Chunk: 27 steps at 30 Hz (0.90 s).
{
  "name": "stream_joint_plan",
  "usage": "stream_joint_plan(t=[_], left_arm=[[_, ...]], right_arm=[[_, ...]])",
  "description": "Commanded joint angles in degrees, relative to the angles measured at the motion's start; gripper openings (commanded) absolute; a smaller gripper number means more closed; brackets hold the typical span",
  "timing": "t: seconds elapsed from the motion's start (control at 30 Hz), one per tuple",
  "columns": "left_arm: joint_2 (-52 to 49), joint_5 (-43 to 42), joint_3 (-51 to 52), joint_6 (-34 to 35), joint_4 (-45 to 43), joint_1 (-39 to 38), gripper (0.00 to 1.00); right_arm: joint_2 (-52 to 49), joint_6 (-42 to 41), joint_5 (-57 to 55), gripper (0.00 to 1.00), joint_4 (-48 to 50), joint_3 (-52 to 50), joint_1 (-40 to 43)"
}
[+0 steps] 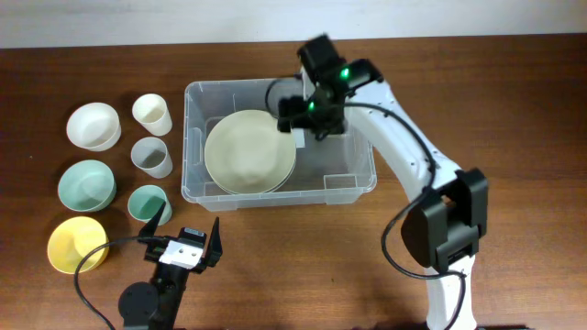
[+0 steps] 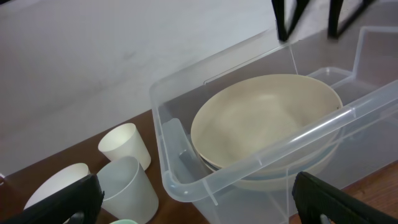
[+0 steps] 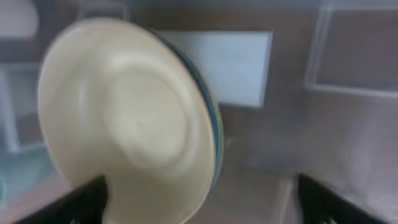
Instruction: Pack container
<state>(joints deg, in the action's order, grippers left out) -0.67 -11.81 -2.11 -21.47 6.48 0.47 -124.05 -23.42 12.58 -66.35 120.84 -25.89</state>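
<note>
The clear container [image 1: 350, 180] stands mid-table. A large cream plate [image 1: 249, 151] lies in its left half, on top of a blue-rimmed one. My right gripper [image 1: 307, 115] hovers over the container's middle, just right of the plate. In the right wrist view its fingers [image 3: 202, 199] are wide open, with the cream plate [image 3: 130, 118] and the container's white label [image 3: 217, 65] below. My left gripper [image 1: 188, 240] is open and empty at the table's front. Its wrist view [image 2: 199, 199] looks at the container's near corner [image 2: 186, 180] and the plate [image 2: 267, 121].
Left of the container stand a white bowl [image 1: 94, 126], a cream cup [image 1: 151, 114], a grey cup [image 1: 152, 157], a teal bowl [image 1: 87, 185], a teal cup [image 1: 149, 203] and a yellow bowl [image 1: 77, 244]. The cream cup [image 2: 126, 144] and the grey cup [image 2: 129, 186] show in the left wrist view.
</note>
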Motion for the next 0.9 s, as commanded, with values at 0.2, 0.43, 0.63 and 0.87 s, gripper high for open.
stream_joint_plan(t=[0.2, 0.43, 0.63, 0.87], left_arm=[[0.3, -0.3, 0.3, -0.5, 0.0, 0.2, 0.99], [0.3, -0.3, 0.3, -0.5, 0.0, 0.2, 0.99], [0.3, -0.3, 0.3, -0.5, 0.0, 0.2, 0.99], [0.3, -0.3, 0.3, -0.5, 0.0, 0.2, 0.99]], right_arm=[[1.4, 1.4, -16.3, 0.99, -20.8, 31.0, 9.3], [1.4, -1.5, -17.8, 0.99, -31.0, 39.5, 25.6], [1.3, -0.8, -17.1, 0.99, -31.0, 36.8, 39.3], [1.3, -0.6, -17.6, 0.99, -31.0, 35.4, 50.7]])
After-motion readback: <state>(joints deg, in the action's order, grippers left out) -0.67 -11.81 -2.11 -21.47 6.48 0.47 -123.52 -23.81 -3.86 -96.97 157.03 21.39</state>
